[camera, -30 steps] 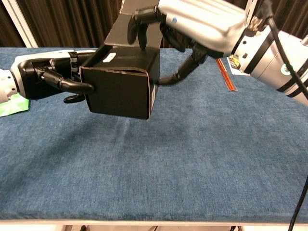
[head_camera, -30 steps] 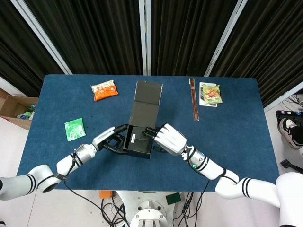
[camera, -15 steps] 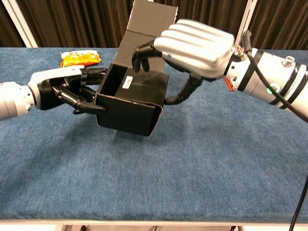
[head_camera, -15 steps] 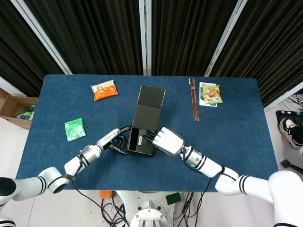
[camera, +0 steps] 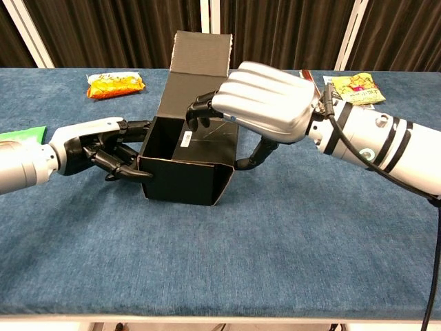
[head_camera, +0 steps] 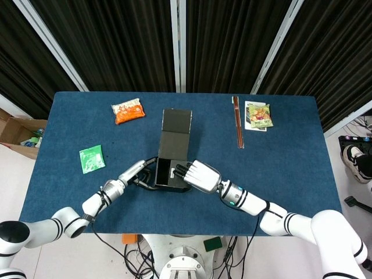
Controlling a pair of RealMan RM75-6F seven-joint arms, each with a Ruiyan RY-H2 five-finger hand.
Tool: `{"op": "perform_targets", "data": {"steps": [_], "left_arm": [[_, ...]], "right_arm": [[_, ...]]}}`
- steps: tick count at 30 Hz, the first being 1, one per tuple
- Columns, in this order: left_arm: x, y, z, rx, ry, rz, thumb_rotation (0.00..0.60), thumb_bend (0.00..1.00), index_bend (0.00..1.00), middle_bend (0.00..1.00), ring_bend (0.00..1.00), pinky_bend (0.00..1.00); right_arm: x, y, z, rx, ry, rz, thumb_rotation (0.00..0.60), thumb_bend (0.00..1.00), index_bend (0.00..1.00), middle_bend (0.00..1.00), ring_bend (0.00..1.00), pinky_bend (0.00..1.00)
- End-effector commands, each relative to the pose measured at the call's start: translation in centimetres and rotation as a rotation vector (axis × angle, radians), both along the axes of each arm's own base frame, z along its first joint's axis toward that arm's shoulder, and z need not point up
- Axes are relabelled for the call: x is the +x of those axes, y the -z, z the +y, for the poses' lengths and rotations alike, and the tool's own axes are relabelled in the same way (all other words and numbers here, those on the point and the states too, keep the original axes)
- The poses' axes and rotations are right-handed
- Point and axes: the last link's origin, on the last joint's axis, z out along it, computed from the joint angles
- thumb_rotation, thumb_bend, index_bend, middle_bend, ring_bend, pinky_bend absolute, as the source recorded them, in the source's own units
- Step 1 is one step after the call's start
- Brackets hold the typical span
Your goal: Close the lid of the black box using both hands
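While the black box [camera: 185, 169] sits at frame centre on the blue table [camera: 289, 241], its lid [camera: 196, 65] stands raised behind it. From the left, the left hand [camera: 96, 148] grips its side wall; from the right, the right hand [camera: 265, 110] holds its right wall, fingertips [camera: 196, 114] hooked over the rim.

The black box [camera: 186, 169] is seen open at mid-table, resting on its base, its lid [camera: 200, 65] raised upright at the far edge.
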Motion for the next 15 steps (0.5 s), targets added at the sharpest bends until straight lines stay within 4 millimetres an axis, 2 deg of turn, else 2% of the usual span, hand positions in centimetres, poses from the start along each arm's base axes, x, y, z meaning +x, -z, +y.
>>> {"op": "perform_targets", "data": {"steps": [1, 6, 10, 15], "left_arm": [[-0.1, 0.0, -0.1, 0.0, 0.004, 0.002, 0.6, 0.14, 0.47, 0.44, 0.7, 0.84], [-0.2, 0.0, -0.2, 0.001, 0.017, 0.013, 0.6, 0.14, 0.47, 0.44, 0.7, 0.84], [-0.2, 0.1, -0.1, 0.007, 0.033, 0.033, 0.6, 0.14, 0.47, 0.44, 0.7, 0.84], [-0.2, 0.1, -0.1, 0.009, 0.04, 0.038, 0.6, 0.14, 0.47, 0.44, 0.7, 0.84]], "right_arm": [[0.3, 0.3, -0.1, -0.005, -0.012, -0.01, 0.6, 0.07, 0.41, 0.41, 0.74, 1.0], [0.7, 0.7, -0.4, -0.004, -0.022, -0.011, 0.6, 0.1, 0.42, 0.42, 0.74, 1.0], [1.1, 1.2, -0.4, -0.005, -0.035, -0.007, 0.6, 0.15, 0.46, 0.44, 0.75, 1.0], [1.2, 1.6, -0.3, 0.002, -0.049, 0.014, 0.6, 0.16, 0.51, 0.46, 0.76, 1.0]]}}
